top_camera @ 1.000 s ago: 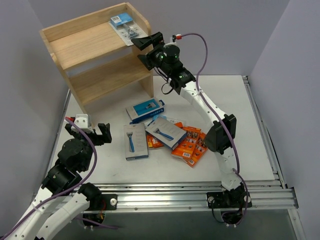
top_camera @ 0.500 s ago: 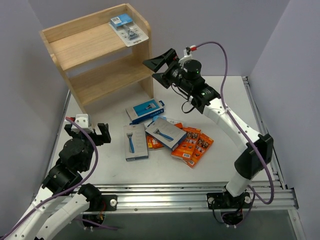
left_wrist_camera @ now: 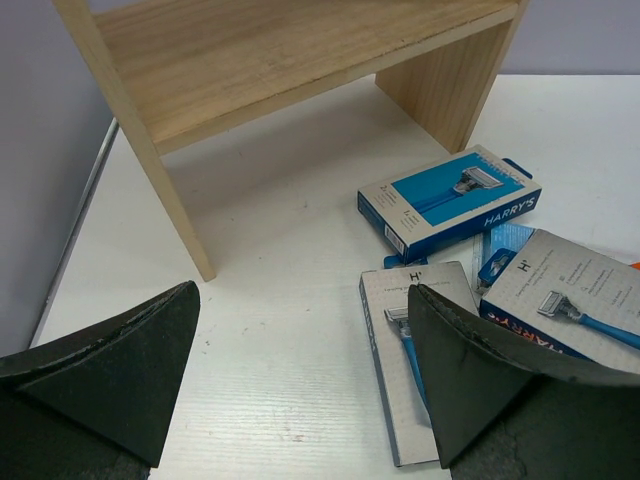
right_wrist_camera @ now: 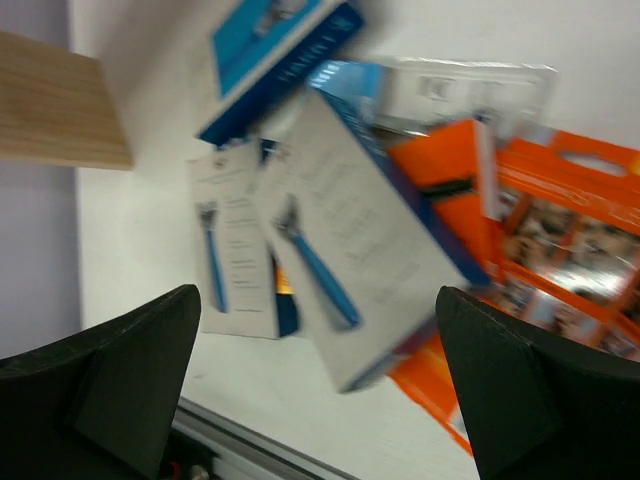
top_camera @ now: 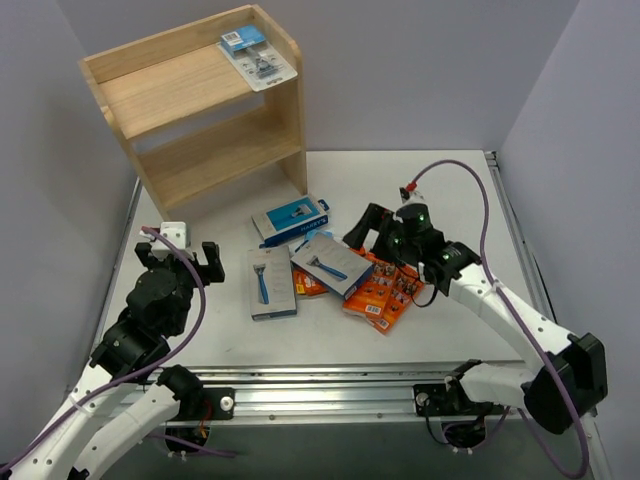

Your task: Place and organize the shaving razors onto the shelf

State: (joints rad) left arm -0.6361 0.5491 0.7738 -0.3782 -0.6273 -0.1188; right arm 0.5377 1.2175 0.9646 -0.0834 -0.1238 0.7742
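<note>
The wooden shelf (top_camera: 190, 110) stands at the back left, and a clear blister razor pack (top_camera: 258, 57) lies on its top tier. The other razors lie in a loose pile on the table. They are a blue box (top_camera: 290, 220), two grey boxes (top_camera: 271, 283) (top_camera: 332, 265) and orange packs (top_camera: 385, 290). My right gripper (top_camera: 368, 232) hangs open and empty just right of the pile. In its blurred wrist view the gripper (right_wrist_camera: 318, 292) has a grey box (right_wrist_camera: 350, 230) lying below it. My left gripper (top_camera: 183, 262) is open and empty, left of the pile. Its right finger (left_wrist_camera: 490, 370) partly covers a grey box (left_wrist_camera: 390, 390).
The shelf's lower tier (left_wrist_camera: 280, 50) and side panel (left_wrist_camera: 140, 150) show in the left wrist view, with bare table under the shelf. An aluminium rail (top_camera: 380, 385) runs along the near table edge. Grey walls close in behind and on both sides.
My right arm has swung down from the shelf's top tier to just above the pile on the table, still open. The blister pack stays on the shelf. The left arm barely shifted.
</note>
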